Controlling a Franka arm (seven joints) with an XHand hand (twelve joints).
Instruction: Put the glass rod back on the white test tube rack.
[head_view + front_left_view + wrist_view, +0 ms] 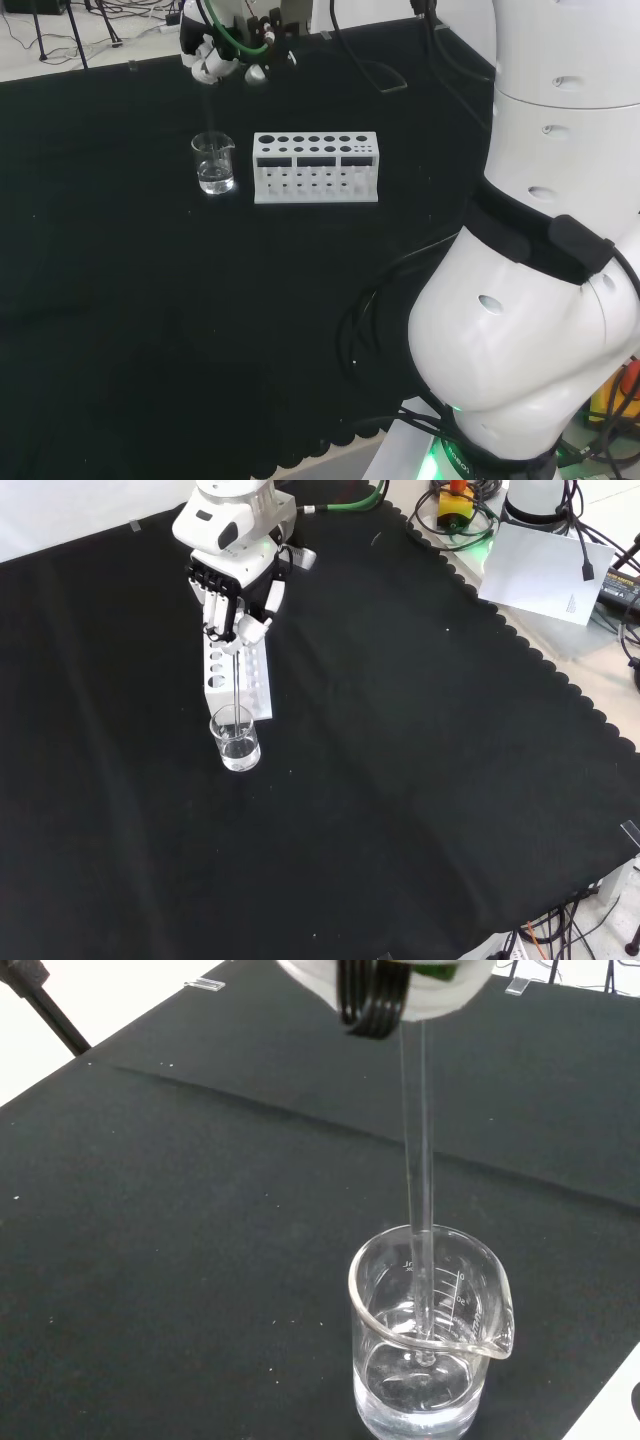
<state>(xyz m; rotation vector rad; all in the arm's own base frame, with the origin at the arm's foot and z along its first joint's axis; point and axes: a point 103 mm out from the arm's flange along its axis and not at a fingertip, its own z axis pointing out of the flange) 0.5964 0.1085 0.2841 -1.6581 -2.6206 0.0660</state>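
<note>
Hand: From my remote desk I see the hand (232, 608) hanging over the far half of the cloth in the front view, fingers (214, 612) curled down and pinched with the thumb around the top of the glass rod (237, 695).

Glass rod: I see it upright, running straight down from the hand into the beaker (236, 739). In the wrist view the rod (419, 1190) enters the beaker (428, 1345) through its mouth, and its lower end sits in the clear liquid close to the bottom; whether it touches the glass floor I cannot tell.

Beaker: I count 1 small clear beaker with a pouring lip, holding a shallow pool of clear liquid. In the head view the beaker (214, 164) stands just left of the rack (315, 167), apart from it. In the front view it stands just nearer than the rack's (238, 675) near end.

Rack: A white test tube rack with rows of round holes along its top, standing flat on the black cloth (420, 780). I see no tubes or rods in its holes in the head view. In the front view the hand hangs above its far part.

Arm: In the head view the white links (545, 250) I am driving stand large at the right.
</note>
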